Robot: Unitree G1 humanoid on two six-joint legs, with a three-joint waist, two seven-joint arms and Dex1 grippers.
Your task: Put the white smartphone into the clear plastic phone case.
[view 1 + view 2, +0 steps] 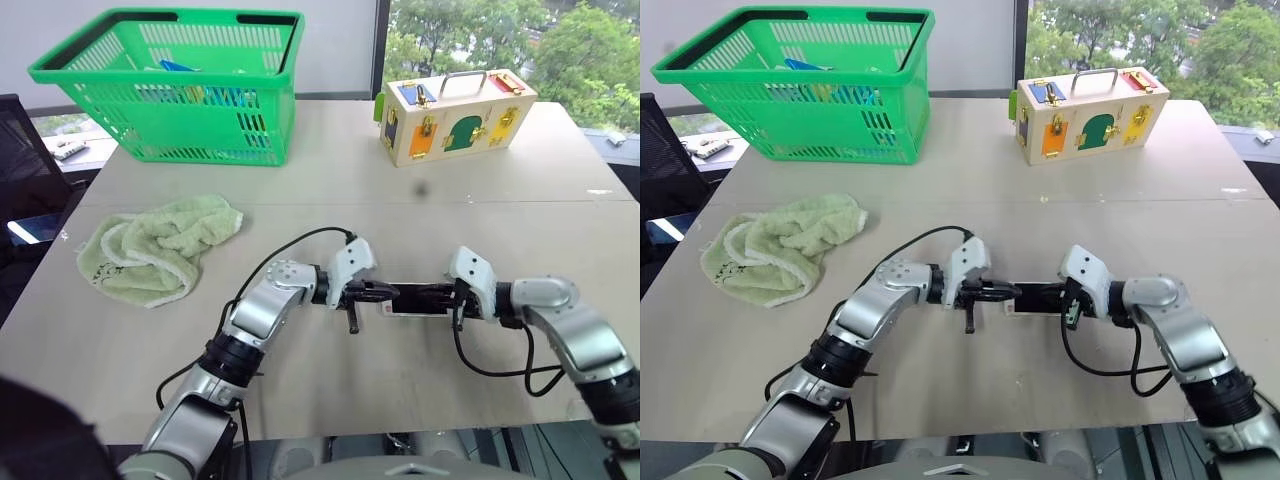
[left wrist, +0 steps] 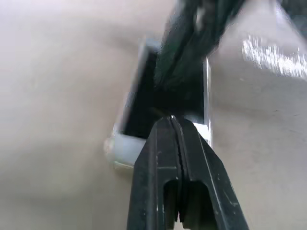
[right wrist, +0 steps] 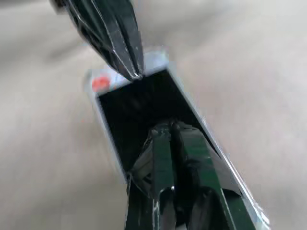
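I have the phone (image 1: pixel 415 300) lying flat on the tabletop (image 1: pixel 420 190) between both arms. My left end effector (image 1: pixel 385 293) is closed, tip pressing one end; my right end effector (image 1: pixel 432 296), also closed, presses the screen. This looks like the seating step, though I cannot make out the case around it. Next I'd open both grippers and draw them back from the phone.

No readable writing anywhere I looked.

I found no word, number or brand on the white smartphone (image 3: pixel 139 103) between my fingers; its end carried only a small orange-red mark, too blurred to read. The wooden latch box (image 1: pixel 457 117) near the table's far edge showed coloured panels, no lettering.
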